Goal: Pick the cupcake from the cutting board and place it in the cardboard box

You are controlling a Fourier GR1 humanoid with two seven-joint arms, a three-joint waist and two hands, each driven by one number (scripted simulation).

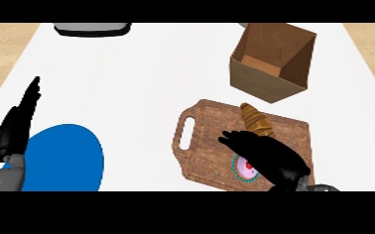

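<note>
One cupcake is sitting on the board under my right hand, fingers stretching straight. The box is standing at one o'clock from it, and my left hand is resting open-fingered at nine.

On the cutting board a croissant is laid at the back, the cupcake at the front. The cardboard box is set just behind the board — a plate well to its left.
</note>
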